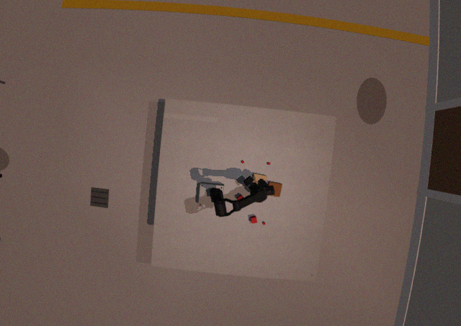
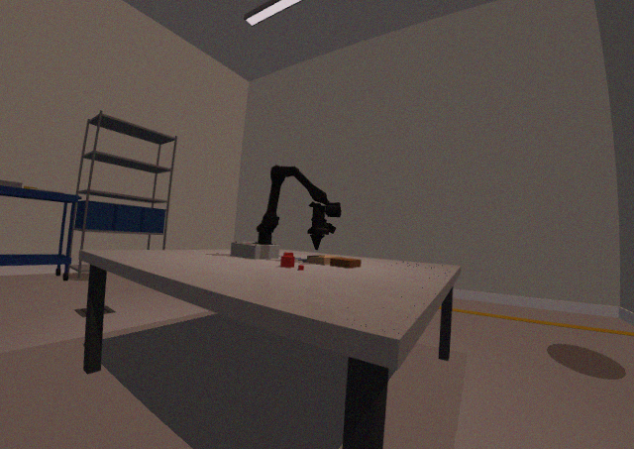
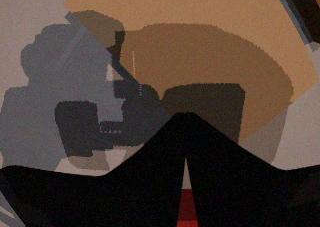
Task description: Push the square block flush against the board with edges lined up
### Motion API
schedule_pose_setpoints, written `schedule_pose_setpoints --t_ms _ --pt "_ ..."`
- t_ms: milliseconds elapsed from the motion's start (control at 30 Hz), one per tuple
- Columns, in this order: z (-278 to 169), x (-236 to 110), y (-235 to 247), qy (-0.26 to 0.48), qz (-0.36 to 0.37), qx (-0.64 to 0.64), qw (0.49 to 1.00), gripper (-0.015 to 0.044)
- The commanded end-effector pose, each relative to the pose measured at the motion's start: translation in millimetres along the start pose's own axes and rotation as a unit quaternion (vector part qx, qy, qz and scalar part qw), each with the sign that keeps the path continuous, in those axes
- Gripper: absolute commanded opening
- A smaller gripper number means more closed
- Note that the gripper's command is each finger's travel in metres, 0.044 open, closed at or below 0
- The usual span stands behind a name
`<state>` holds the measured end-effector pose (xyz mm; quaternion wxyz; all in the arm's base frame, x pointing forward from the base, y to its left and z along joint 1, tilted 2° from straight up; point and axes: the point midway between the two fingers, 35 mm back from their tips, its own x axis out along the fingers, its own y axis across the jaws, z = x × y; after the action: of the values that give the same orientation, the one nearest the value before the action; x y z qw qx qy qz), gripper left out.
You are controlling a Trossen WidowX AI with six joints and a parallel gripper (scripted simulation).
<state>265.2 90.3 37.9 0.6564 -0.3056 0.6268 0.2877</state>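
- On the left of the room, in the exterior view, a grey shelf rack (image 2: 125, 188) stands by the wall, next to a blue cart (image 2: 33, 224).
- Near the middle of the white table (image 2: 327, 300), the black arm (image 2: 286, 193) rises from a grey base (image 2: 254, 250) and bends over to the right.
- At the end of the arm, the pincer (image 2: 315, 243) points straight down. Its two fingers are pressed tight together, and it holds nothing.
- The tip hangs a little above the wood, not touching it.
- Just under the pincer lie the two wooden things, side by side on the table.
- The light tan board (image 2: 318, 259) is on the left, and the darker orange square block (image 2: 345, 262) is on the right.
- From the top, the board (image 1: 259, 177) and the square block (image 1: 276, 188) look close together, but the arm hides the place where they meet, so I cannot tell if they touch.
- From the wrist view, the black fingers fill the bottom, and the board's light tan top (image 3: 200, 7) sits past them with a dark shadow on it.
- A red cube (image 2: 287, 260) and a tiny red bit (image 2: 300, 267) sit on the table near the front, left of the wood.
- More tiny red bits (image 1: 268, 163) lie on the far side.
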Motion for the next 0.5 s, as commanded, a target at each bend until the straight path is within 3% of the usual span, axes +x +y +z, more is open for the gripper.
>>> schedule_pose_setpoints --t_ms 0,467 --pt "-3.3 -1.8 -15.1 -0.003 0.000 -0.062 0.998 0.0000" --pt "-32.9 -2.3 -69.9 0.002 -0.001 -0.298 0.955 0.0000"
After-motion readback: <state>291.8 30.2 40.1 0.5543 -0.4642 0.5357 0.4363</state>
